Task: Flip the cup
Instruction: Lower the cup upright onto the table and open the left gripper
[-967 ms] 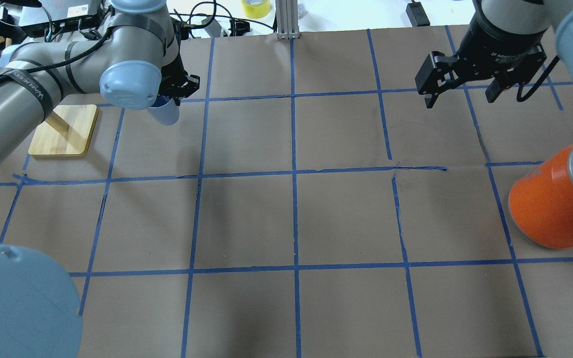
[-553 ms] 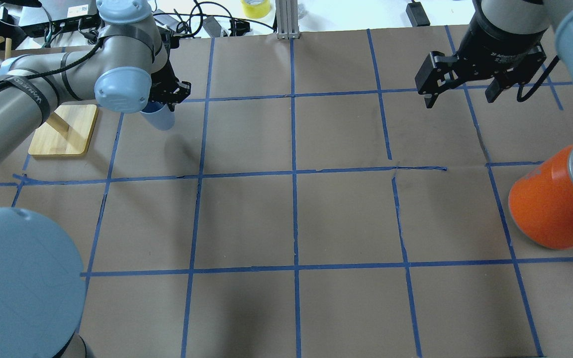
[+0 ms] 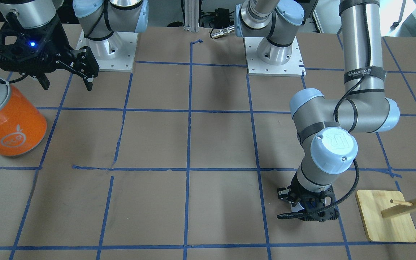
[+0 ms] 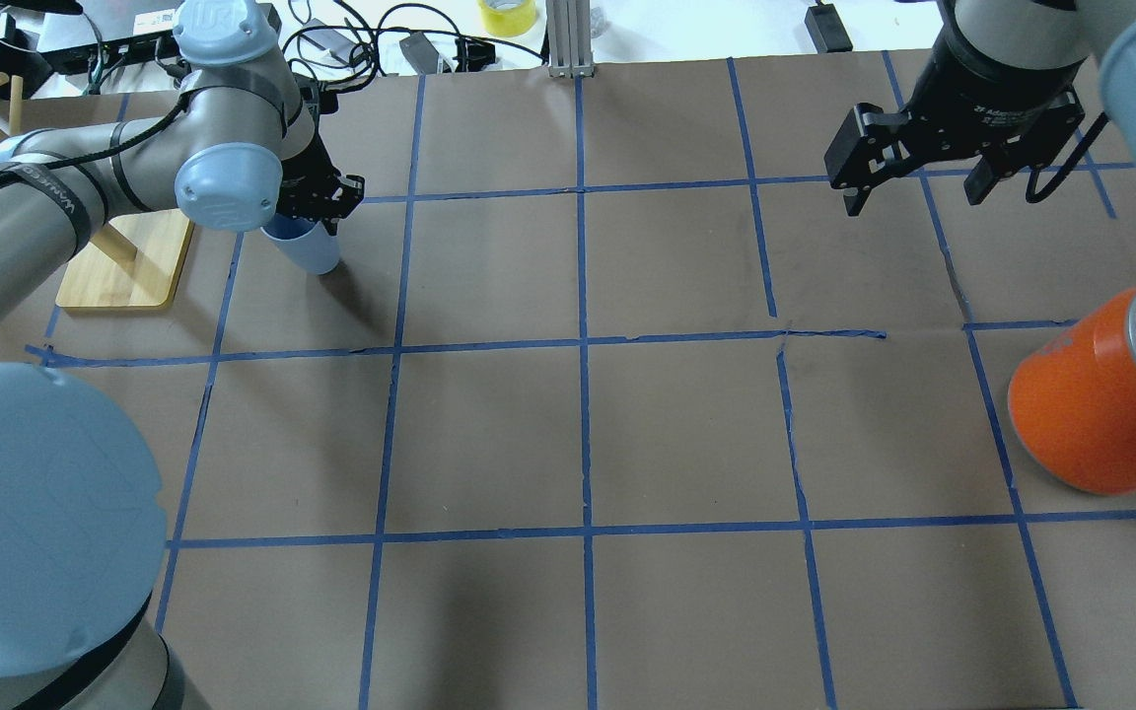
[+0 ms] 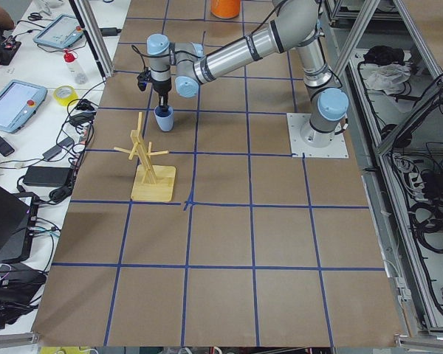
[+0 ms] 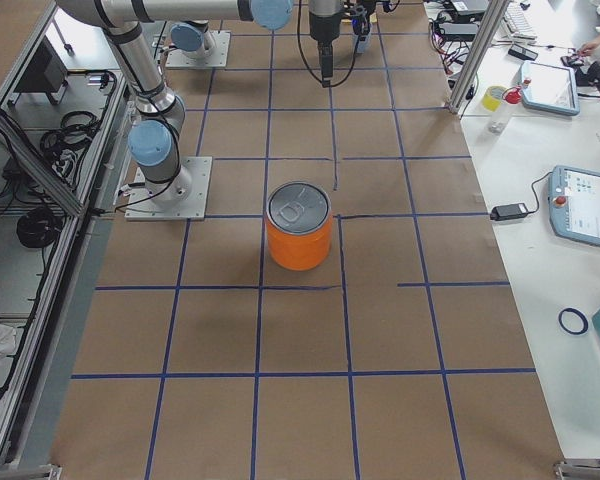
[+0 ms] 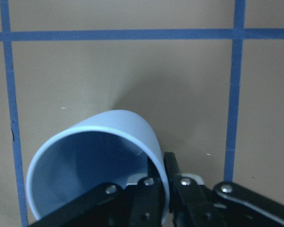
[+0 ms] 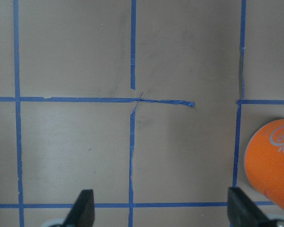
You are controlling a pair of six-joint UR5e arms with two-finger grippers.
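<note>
The pale blue cup [image 4: 304, 248] is mouth-up and slightly tilted at the table's far left, low over the paper. I cannot tell if it touches. My left gripper [image 4: 317, 202] is shut on the cup's rim, one finger inside and one outside, as the left wrist view shows: the cup [image 7: 94, 161] and my fingers [image 7: 154, 194]. The cup also shows in the exterior left view [image 5: 164, 118]. In the front-facing view the left gripper [image 3: 307, 209] hides most of it. My right gripper [image 4: 913, 192] is open and empty, high over the far right; it also shows in the front-facing view [image 3: 67, 86].
A big orange can [image 4: 1100, 394] with a silver lid stands at the right edge, near the right gripper; it also shows in the right wrist view [image 8: 272, 161]. A wooden peg stand [image 4: 124, 256] stands just left of the cup. Blue tape lines grid the brown paper.
My left gripper has carried the cup down and a little to the left, closer to the table. The right arm has not moved.
</note>
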